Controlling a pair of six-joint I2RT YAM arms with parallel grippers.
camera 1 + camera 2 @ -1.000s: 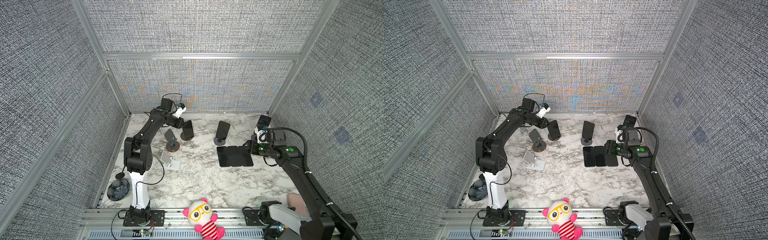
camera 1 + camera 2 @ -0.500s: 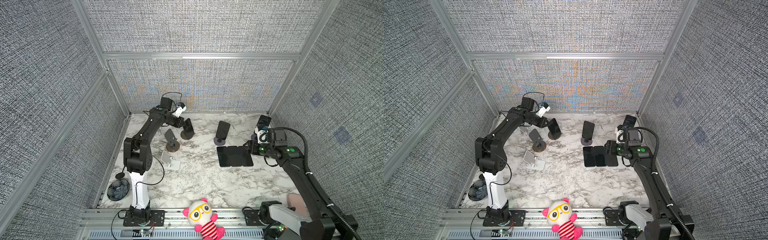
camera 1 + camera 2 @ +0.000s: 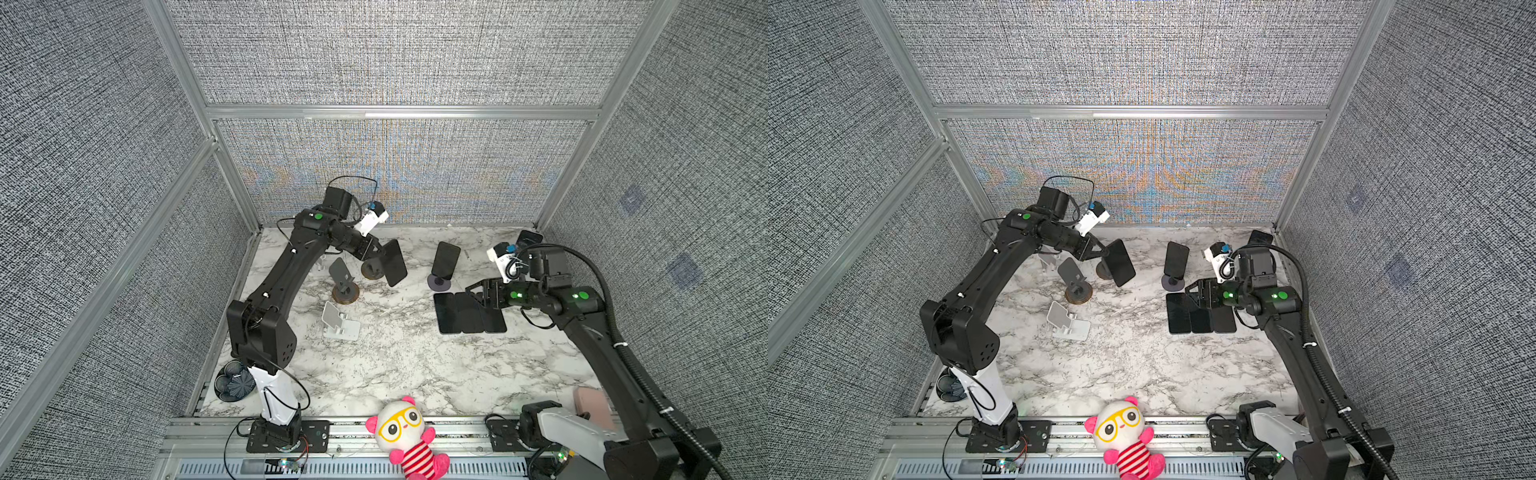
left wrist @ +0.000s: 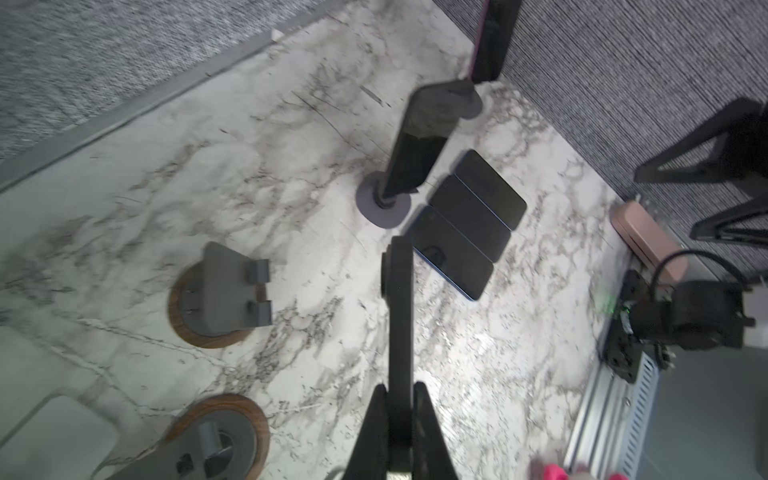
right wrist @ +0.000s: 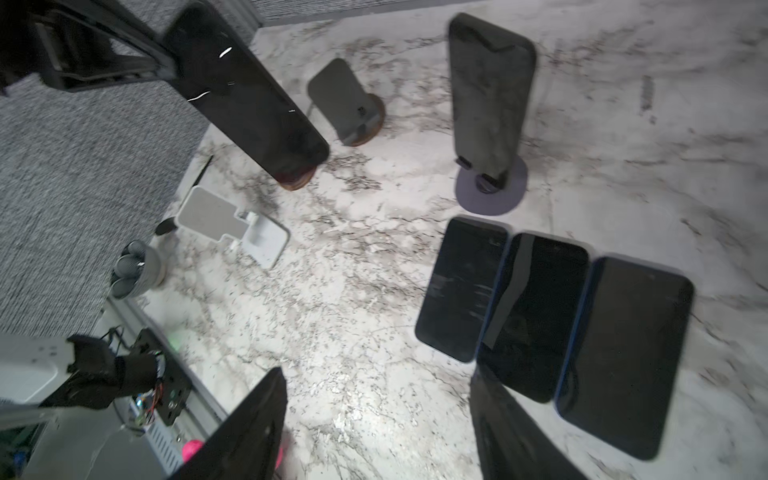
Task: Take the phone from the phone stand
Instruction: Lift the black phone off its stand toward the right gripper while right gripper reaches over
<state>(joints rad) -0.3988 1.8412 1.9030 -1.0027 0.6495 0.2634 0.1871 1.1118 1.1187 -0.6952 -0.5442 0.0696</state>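
The marble table (image 3: 395, 365) fills the floor of the booth, and my two arms reach in over it from either side. My left arm (image 3: 282, 282) stretches toward the far edge. My right arm (image 3: 590, 332) bends in over a row of three phones (image 3: 469, 312) lying flat, side by side and touching.

The phone (image 3: 395, 262) that matters is in my left gripper (image 3: 376, 249). The jaws are pinched nearly together on its thin edge, and the left wrist view shows the phone (image 4: 400, 316) edge-on between my fingers. It hangs tilted in the air, just beside its stand (image 3: 371, 270), the one with the round wooden foot. In that wrist view the cradle looks bare and apart from the phone, so I judge the lift-off done and the carry to be the step in hand. In the right wrist view the phone's lower end overlaps the wooden foot, so I can't vouch for the clearance there.

My right gripper (image 3: 484, 293) hovers over the flat row, jaws standing wide, holding nothing.

Next, I reckon, I swing the phone away from its stand, clear of the empty grey stand (image 3: 344, 278) and the white stand (image 3: 338, 322) nearby, and lay it flat, likely by the row. That calls for a firm pinch, since an edge grip lets a slab swivel, and a low, level set-down before I let go. Another phone (image 3: 445, 259) leans on a purple-footed stand (image 3: 439, 283) near the row.
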